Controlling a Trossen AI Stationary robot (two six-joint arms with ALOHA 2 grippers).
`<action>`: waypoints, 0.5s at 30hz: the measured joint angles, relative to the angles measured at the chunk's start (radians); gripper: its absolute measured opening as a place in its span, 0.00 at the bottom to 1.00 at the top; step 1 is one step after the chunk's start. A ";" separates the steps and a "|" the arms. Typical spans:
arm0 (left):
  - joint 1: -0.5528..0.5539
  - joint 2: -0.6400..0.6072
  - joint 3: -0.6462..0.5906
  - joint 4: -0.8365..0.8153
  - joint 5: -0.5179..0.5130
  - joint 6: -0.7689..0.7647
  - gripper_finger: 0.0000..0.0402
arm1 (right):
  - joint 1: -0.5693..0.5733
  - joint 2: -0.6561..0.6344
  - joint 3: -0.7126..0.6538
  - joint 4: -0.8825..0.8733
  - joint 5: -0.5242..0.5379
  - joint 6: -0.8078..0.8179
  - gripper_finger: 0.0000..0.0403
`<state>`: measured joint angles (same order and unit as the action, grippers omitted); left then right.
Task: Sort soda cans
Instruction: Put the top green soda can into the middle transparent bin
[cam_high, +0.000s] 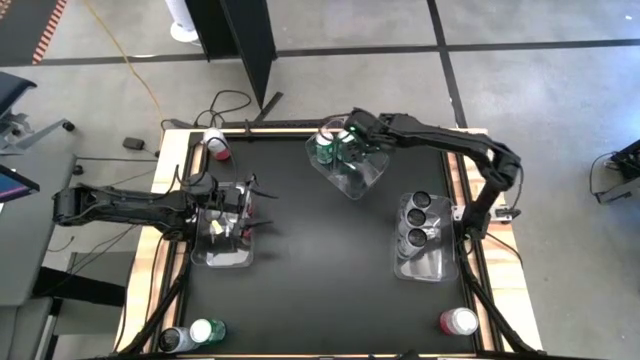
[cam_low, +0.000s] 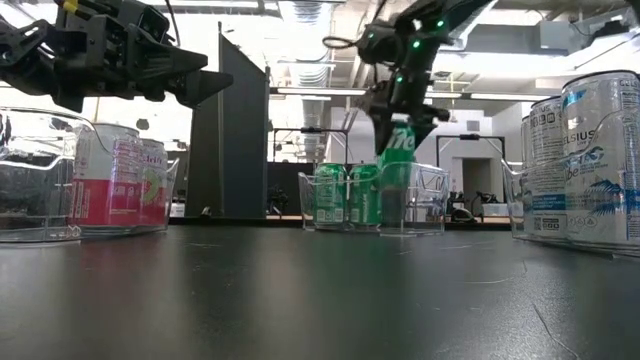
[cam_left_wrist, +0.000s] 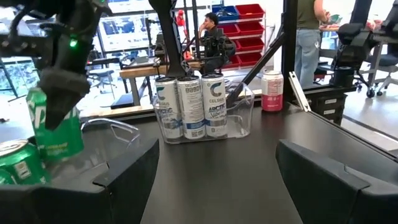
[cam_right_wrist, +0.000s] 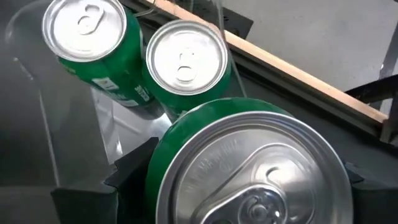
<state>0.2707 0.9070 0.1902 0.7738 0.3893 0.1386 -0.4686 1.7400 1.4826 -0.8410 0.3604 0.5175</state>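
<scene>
Right gripper (cam_low: 400, 125): green can (cam_low: 399, 160) clamped above the far clear bin (cam_high: 365, 180).
Two green cans (cam_right_wrist: 134, 53) inside are resolved by the right wrist view and the low view; the left gripper (cam_high: 240, 205), jaws spread, is held over the left bin (cam_high: 222, 258) on the black table (cam_high: 320, 270).

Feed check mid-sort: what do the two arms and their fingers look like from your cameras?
Both arms are dark, jointed and slim. The right gripper is black with small green indicator lights glowing on its wrist. The left gripper is black too, with broad, blocky dark fingers.

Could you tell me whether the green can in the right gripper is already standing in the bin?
Not yet: the right gripper holds the green can raised above the clear bin, higher than the two green cans inside.
</scene>
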 joint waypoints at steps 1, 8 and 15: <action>0.000 0.000 0.000 0.000 0.000 -0.001 0.79 | 0.000 0.020 0.014 -0.002 0.000 0.000 0.78; 0.000 0.000 0.000 -0.017 0.000 -0.001 0.79 | 0.000 0.136 0.068 -0.047 0.001 0.020 0.78; 0.000 0.000 0.000 -0.025 0.000 -0.001 0.79 | -0.001 0.192 0.069 -0.042 0.004 0.040 0.79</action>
<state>0.2707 0.9070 0.1902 0.7490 0.3889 0.1374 -0.4694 1.9321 1.5513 -0.8828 0.3648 0.5574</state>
